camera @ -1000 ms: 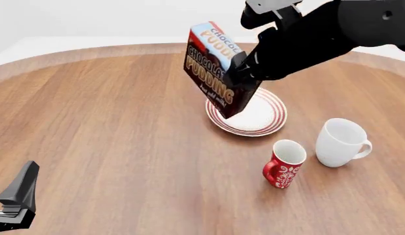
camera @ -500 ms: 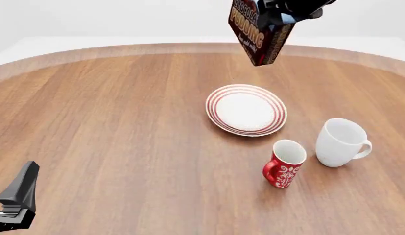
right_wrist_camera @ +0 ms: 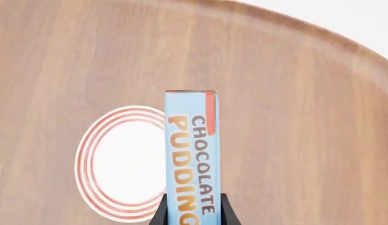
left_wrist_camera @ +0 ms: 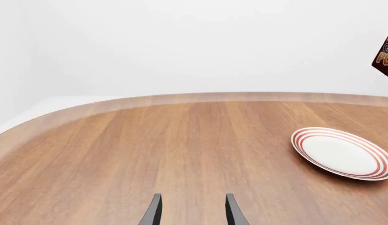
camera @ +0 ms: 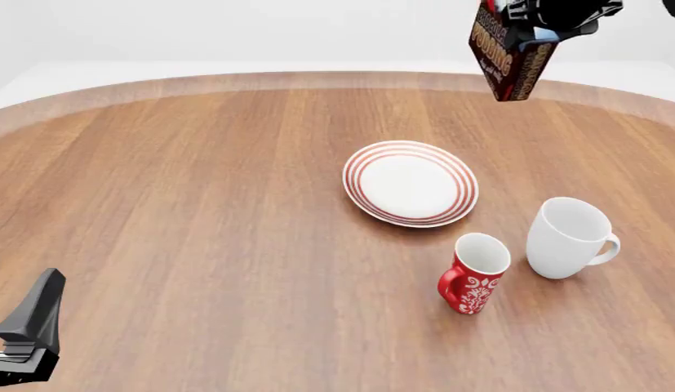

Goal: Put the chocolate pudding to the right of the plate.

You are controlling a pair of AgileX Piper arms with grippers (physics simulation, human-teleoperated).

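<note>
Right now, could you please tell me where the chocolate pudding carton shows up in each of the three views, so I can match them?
Front view: chocolate pudding at the top right, held in the air by the right gripper.
Left wrist view: only a corner at the right edge, above the table.
Right wrist view: bottom centre, light-blue face toward the camera, between the jaws.
Shared landmark: the plate.

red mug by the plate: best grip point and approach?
Likely from above, fingers across the rim. The red mug stands upright with its mouth open, handle on the left-arm side, and the white mug and plate crowd the other sides. The left gripper is open and free; the right gripper holds the chocolate pudding.
</note>
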